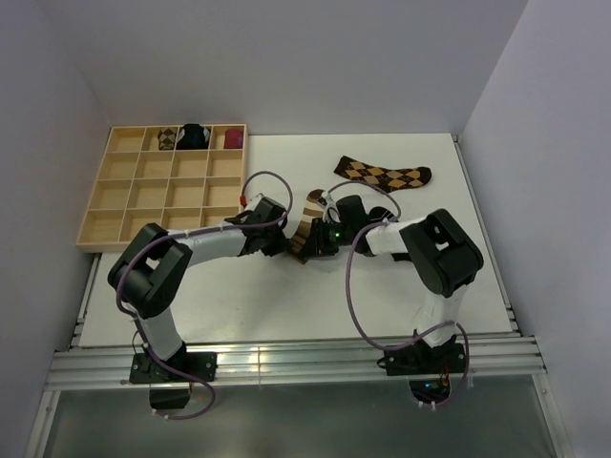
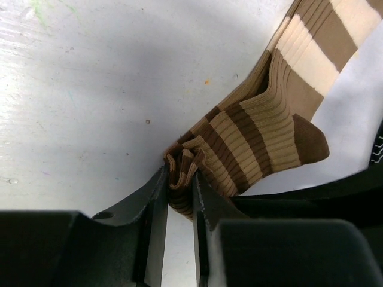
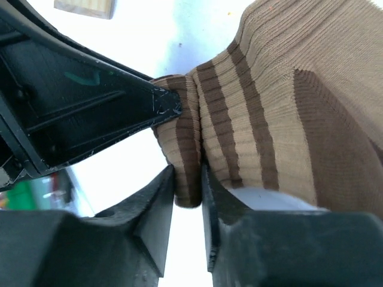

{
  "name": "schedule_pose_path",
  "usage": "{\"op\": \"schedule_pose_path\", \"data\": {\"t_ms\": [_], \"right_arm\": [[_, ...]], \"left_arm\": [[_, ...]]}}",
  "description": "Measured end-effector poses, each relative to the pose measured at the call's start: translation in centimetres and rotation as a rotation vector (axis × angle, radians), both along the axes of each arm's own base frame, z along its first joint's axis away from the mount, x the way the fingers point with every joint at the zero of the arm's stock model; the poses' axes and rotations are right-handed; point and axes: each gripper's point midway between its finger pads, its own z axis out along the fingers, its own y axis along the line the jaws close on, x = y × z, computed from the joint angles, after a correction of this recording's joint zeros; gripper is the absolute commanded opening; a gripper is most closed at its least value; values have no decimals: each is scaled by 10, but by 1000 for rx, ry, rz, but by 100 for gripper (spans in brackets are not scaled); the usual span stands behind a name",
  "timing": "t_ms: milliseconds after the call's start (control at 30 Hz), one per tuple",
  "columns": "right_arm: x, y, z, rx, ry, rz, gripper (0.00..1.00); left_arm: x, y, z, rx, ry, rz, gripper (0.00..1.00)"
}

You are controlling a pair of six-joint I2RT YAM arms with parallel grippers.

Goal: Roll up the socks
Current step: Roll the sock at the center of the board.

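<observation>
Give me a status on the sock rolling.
Done: three bundles sit in the top row of the tray. In hand: the left gripper and the right gripper both pinch the striped sock at a bunched end, and most of its length is not yet rolled. Left: finishing that roll, then the argyle sock, which lies flat on the table.

The left arm (image 1: 205, 243) and right arm (image 1: 389, 239) share one build: white tubular links between bulky matte-black joint housings, each rising from a black base plate (image 1: 167, 367). A purple cable (image 1: 347, 272) loops loosely along each arm. A green light (image 1: 339, 232) glows by the right wrist. The left hand (image 2: 179, 173) and right hand (image 3: 188, 179) have flat, angular black fingers (image 3: 152, 209)
</observation>
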Motion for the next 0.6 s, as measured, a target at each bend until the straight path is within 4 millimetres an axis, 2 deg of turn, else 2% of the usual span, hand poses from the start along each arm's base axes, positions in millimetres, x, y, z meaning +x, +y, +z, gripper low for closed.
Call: {"op": "schedule_pose_path", "data": {"t_ms": [200,333,467,600], "right_arm": [[1,-7,8,-124,-136,-16,45],[-3,-11,26,-181,-272,-26,54],[-2,-7,48,-222,-428,-36,57],[-14,1,51,-252,-536,-12,60]], "left_arm": [[-1,2,1,39,21,-20,1],[-5,7,1,84,45,-43,0],[-6,8,1,117,62,-68,0],[-7,10,2,147,78,-92,0]]}}
